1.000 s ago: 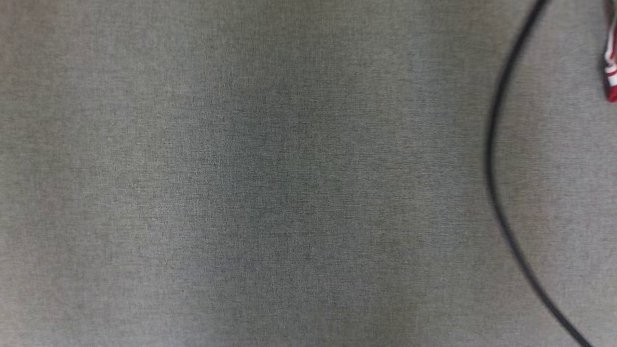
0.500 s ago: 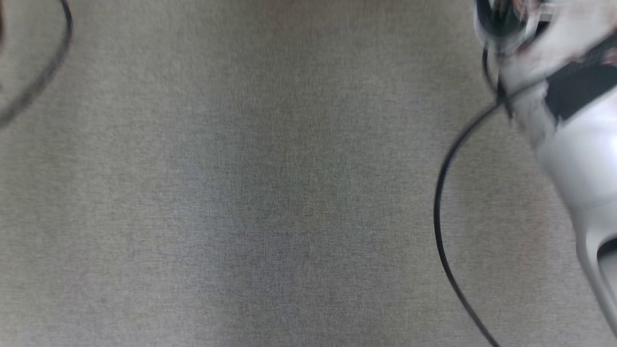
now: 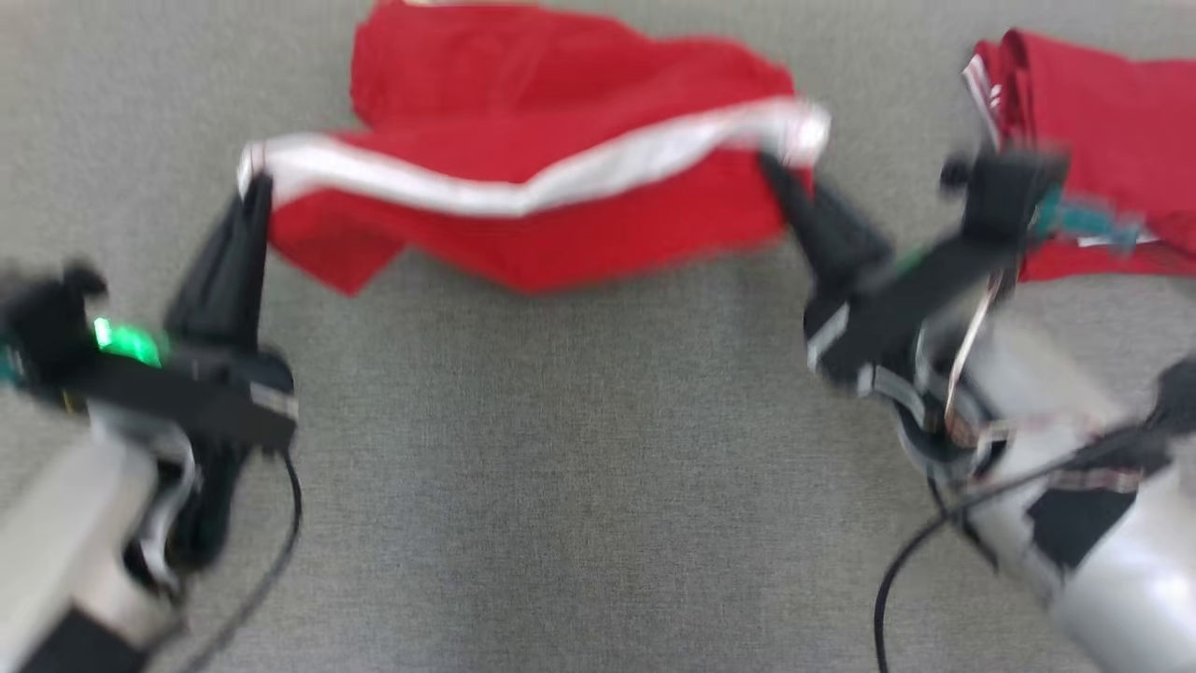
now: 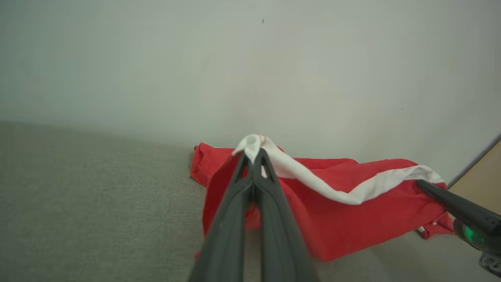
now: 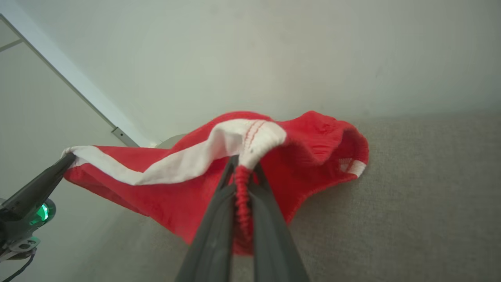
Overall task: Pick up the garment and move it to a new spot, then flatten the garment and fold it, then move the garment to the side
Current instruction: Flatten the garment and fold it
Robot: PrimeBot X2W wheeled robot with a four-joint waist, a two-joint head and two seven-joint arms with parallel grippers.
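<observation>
Newly in head view, left fingers [image 3: 232, 257] and right fingers [image 3: 824, 229] clench the garment [image 3: 579, 238]; wrist views add a wall [image 4: 250, 58].

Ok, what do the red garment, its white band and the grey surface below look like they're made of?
Red garment: soft matte fabric, probably a cotton-type knit; it sags and creases limply. White band: thicker, possibly elastic waistband cloth; red stitch lines cross it. Grey surface: matte woven upholstery-like textile; fine weave grain shows.
</observation>
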